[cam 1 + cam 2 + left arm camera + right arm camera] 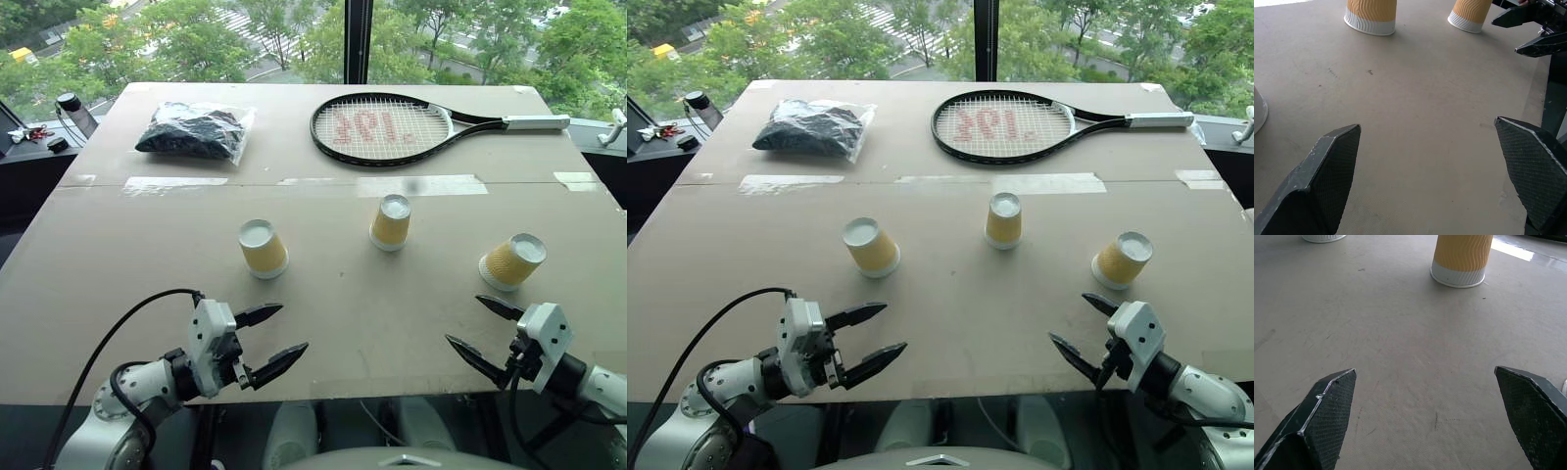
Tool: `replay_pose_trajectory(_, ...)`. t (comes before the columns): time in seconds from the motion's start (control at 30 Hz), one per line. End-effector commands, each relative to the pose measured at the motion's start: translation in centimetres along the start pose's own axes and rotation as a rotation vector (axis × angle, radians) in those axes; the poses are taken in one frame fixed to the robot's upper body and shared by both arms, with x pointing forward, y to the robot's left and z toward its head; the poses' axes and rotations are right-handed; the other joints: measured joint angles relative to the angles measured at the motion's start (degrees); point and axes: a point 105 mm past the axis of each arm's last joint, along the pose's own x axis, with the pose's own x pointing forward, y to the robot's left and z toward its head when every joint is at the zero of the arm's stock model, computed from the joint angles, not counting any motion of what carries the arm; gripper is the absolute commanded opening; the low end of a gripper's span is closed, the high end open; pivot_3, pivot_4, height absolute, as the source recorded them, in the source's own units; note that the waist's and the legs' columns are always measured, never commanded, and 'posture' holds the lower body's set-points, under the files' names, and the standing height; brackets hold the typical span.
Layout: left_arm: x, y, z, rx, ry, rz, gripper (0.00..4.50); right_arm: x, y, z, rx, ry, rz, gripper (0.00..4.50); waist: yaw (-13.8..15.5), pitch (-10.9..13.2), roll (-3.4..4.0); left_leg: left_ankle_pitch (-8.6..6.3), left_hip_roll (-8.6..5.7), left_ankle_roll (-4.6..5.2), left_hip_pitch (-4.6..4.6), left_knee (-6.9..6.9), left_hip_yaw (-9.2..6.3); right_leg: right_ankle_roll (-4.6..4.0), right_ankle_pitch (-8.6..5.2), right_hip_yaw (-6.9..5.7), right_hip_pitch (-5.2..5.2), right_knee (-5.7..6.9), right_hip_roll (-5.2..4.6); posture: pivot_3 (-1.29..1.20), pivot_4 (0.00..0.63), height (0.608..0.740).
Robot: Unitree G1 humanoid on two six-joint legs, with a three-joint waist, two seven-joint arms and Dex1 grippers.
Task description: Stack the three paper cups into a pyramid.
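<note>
Cups (391, 221), yellow-tan ribbed, stand upside down, apart.

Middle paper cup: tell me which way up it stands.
Upside down. The middle paper cup stands with its wide rim on the table and its narrower white base on top.

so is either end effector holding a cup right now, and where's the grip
Nothing is held. The left end effector and right end effector are both open over bare table, short of the three paper cups, which stand upside down and apart.
</note>
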Motion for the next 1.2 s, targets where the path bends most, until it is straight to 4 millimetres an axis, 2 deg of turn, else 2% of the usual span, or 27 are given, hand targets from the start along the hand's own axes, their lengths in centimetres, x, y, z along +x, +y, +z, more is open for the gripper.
replay_pose_trajectory(0.03, 0.0, 0.4, 0.6, 0.033, -0.030, 0.005, 4.50, 0.5, -0.1, 1.3, -0.038, -0.057, -0.003, 4.48, 0.0, 0.0, 0.00, 0.00, 0.00, 0.00, 0.00, 0.00, 0.00, 0.00, 0.00, 0.00, 0.00, 0.00, 0.00, 0.00, 0.150, 0.740)
replay_pose_trajectory(0.23, 0.2, 1.6, 1.1, 0.071, -0.073, 0.052, 4.50, 2.0, 0.4, 3.0, -0.042, -0.143, 0.013, 4.48, 0.0, 0.0, 0.01, 0.00, 0.00, 0.00, 0.00, 0.01, -0.01, -0.01, 0.01, -0.03, 0.01, -0.01, 0.03, 0.00, 0.150, 0.740)
replay_pose_trajectory(0.4, -0.9, 2.8, 1.7, 0.077, -0.117, 0.138, 4.50, 2.7, 0.8, 4.1, -0.072, -0.178, 0.060, 4.48, -0.1, 0.0, 0.01, -0.01, 0.00, 0.01, -0.04, 0.00, -0.02, 0.01, 0.01, -0.04, 0.01, -0.07, 0.01, 0.00, 0.150, 0.740)
replay_pose_trajectory(0.6, -1.8, 4.0, 1.8, 0.098, -0.127, 0.227, 4.50, 3.2, 1.4, 4.3, -0.087, -0.191, 0.095, 4.48, 0.1, 0.0, 0.01, -0.01, -0.01, 0.02, -0.03, 0.01, -0.02, 0.01, 0.01, -0.05, 0.02, -0.07, 0.00, 0.00, 0.150, 0.740)
replay_pose_trajectory(0.77, -3.3, 7.5, 2.6, 0.114, -0.131, 0.392, 4.50, 3.2, 1.8, 4.4, -0.104, -0.211, 0.141, 4.48, 0.1, 0.0, -0.01, -0.01, -0.01, 0.02, -0.02, 0.01, -0.07, 0.01, 0.01, -0.10, 0.04, -0.04, 0.02, 0.00, 0.150, 0.740)
replay_pose_trajectory(0.93, -2.9, 9.1, 3.9, 0.142, -0.129, 0.416, 4.50, 3.1, 2.1, 4.4, -0.098, -0.215, 0.162, 4.48, 0.2, 0.0, -0.04, -0.01, -0.03, 0.01, 0.01, 0.03, -0.08, 0.02, 0.02, -0.13, 0.13, -0.07, 0.00, 0.00, 0.150, 0.740)
replay_pose_trajectory(1.2, -0.6, 9.9, 5.8, 0.170, -0.129, 0.339, 4.50, 3.0, 2.7, 4.6, -0.093, -0.236, 0.173, 4.48, 0.2, 0.0, -0.03, 0.11, -0.02, -0.20, 0.02, 0.03, -0.09, 0.02, 0.02, -0.15, 0.14, -0.05, 0.01, 0.00, 0.150, 0.740)
